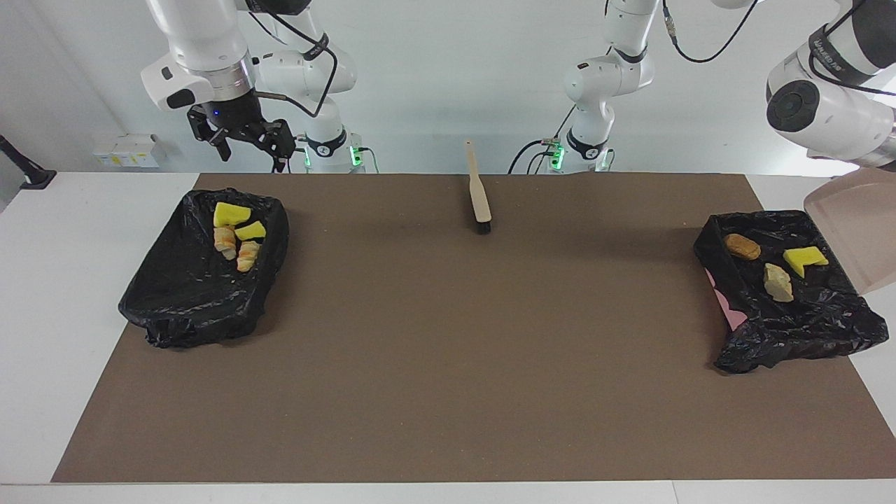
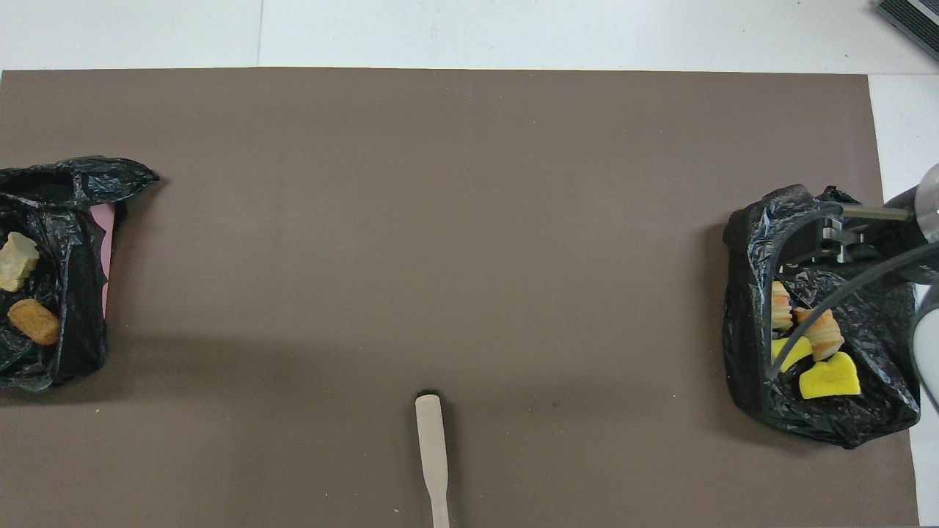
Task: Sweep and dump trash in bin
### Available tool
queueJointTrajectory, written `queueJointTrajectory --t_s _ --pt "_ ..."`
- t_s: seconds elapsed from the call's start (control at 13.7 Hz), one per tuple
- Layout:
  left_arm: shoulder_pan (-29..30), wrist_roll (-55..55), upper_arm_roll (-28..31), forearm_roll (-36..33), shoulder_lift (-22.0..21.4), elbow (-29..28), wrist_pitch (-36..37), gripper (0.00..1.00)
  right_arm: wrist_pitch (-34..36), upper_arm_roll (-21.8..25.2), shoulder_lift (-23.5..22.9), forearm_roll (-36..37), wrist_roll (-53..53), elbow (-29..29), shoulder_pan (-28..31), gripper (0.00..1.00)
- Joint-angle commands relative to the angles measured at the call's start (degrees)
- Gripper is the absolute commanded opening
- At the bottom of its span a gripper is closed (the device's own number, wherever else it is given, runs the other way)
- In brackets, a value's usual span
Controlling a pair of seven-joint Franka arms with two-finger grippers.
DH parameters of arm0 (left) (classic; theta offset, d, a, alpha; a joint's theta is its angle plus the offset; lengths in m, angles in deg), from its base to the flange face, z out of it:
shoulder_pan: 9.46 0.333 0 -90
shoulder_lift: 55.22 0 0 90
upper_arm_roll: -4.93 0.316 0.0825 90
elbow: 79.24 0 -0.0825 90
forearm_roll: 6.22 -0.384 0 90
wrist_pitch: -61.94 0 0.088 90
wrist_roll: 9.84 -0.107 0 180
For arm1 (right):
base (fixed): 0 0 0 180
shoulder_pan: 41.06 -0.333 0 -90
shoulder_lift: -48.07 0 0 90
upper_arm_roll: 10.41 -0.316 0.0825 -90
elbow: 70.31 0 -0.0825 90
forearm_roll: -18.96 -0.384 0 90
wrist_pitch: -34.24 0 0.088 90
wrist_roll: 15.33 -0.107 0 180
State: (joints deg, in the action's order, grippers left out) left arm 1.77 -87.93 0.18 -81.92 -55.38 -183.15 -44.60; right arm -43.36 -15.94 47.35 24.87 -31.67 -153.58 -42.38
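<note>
Facing view: I am holding my right fingers wide apart with nothing between them, up in the air at about ten o'clock, over the camera-side part of the black-bagged bin at the right arm's end of the counter. Four pieces of the trash are lying in that bin: two yellow chunks and two orange-brown lumps, bunched toward its twelve o'clock side. My left fingers are sitting out of frame at three o'clock, pinched narrow on the beige dustpan, which is hanging tilted beside the second bin. A brown lump, a pale lump and a yellow chunk are resting in this bin. The brush is lying on the brown mat at twelve o'clock.

Overhead view: my right arm is coming in at three o'clock, and the right fingers are showing over the twelve o'clock part of the bin with the four pieces. The second bin is showing at nine o'clock with the brown and pale lumps in it; its yellow chunk is falling outside the frame. The brush is lying at six o'clock, bristles pointing to twelve.
</note>
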Motion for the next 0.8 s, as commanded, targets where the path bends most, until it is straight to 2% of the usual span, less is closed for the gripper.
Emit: queueJointTrajectory --t_s 0.0,0.15,0.36,0.73 --pt "-3.7 4.1 0.4 4.6 -1.1 -1.0 4.4 0.0 1.6 -0.2 -0.4 -1.2 1.3 1.4 0.6 1.0" --pt "-6.8 6.4 0.4 9.8 -1.1 -1.0 7.7 0.0 1.0 0.2 -0.4 -2.2 1.3 1.4 0.9 1.0" --pt "-11.0 15.9 0.4 18.8 -1.4 -0.9 14.0 0.0 1.0 0.2 -0.2 -1.8 1.5 1.3 0.9 1.0" --pt "-13.1 30.3 0.4 38.0 -1.9 -1.1 17.2 0.0 1.5 0.3 -0.2 -1.7 1.5 1.4 1.0 1.0"
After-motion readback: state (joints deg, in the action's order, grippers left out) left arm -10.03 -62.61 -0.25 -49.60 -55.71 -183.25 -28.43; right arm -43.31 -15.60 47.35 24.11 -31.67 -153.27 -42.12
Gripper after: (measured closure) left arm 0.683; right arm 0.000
